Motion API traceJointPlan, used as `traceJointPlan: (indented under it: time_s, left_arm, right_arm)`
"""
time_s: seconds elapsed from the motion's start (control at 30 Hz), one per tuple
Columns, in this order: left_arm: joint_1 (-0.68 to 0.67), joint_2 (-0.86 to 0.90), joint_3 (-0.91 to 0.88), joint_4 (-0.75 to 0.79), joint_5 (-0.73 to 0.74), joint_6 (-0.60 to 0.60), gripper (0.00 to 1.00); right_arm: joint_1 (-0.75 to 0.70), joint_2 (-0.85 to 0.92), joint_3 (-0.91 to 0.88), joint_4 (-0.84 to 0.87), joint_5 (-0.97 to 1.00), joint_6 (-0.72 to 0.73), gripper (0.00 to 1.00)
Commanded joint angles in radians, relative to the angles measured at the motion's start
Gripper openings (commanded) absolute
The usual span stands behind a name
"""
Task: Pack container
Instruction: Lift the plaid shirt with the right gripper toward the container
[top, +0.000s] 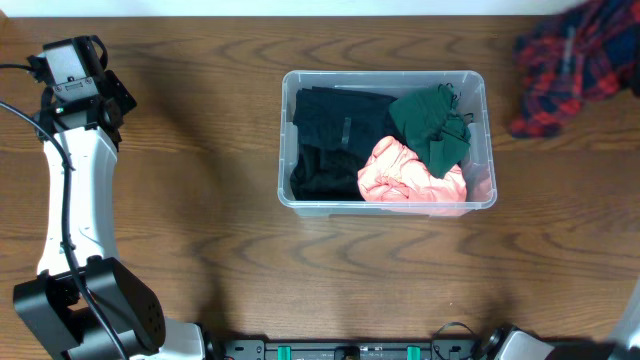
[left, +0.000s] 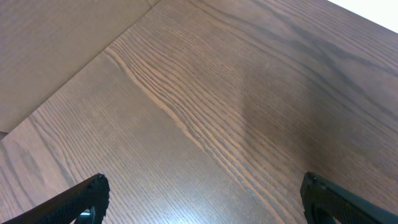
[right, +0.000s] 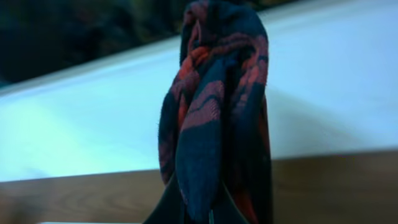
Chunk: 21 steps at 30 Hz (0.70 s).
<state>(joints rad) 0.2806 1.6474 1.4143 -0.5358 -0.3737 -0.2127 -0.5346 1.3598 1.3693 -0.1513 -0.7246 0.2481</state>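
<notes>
The left pincer (left: 202, 196) stood wide open over the bare counter (left: 186, 93) at the far left, holding nothing. The container (top: 283, 140) sat on the counter right of centre, well apart from it. Inside lay a black garment (top: 330, 140) on the left, a green garment (top: 435, 125) at the upper right and a pink garment (top: 410, 175) at the lower right. At the far right, the right pincer (right: 210, 214) was clamped on a red-and-blue plaid cloth (right: 217, 93), blurred in the overhead view.
</notes>
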Motion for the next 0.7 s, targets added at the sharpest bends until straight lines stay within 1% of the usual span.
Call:
traceJointPlan:
  time_s: [0.0,0.2,0.37,0.5,0.67]
  left_arm:
    - [0.002,-0.007,0.005,-0.002,-0.013,0.001,0.98]
    - [0.002,-0.007,0.005,-0.002,-0.013,0.001,0.98]
    - [0.002,-0.007,0.005,-0.002,-0.013,0.001,0.98]
    - [0.002,-0.007,0.005,-0.002,-0.013,0.001,0.98]
    - [0.002,-0.007,0.005,-0.002,-0.013,0.001,0.98]
  right_arm:
    - [0.080,-0.064,0.009,0.029,-0.009,0.098,0.01]
    - [0.243,-0.125,0.009,0.058,-0.008,0.193,0.01]
    - [0.377,-0.133,0.009,0.066,-0.004,0.253,0.01]
    - [0.486,-0.133,0.009,0.059,0.053,0.260,0.01]
    - [0.641,-0.131,0.009,0.053,0.173,0.341,0.01]
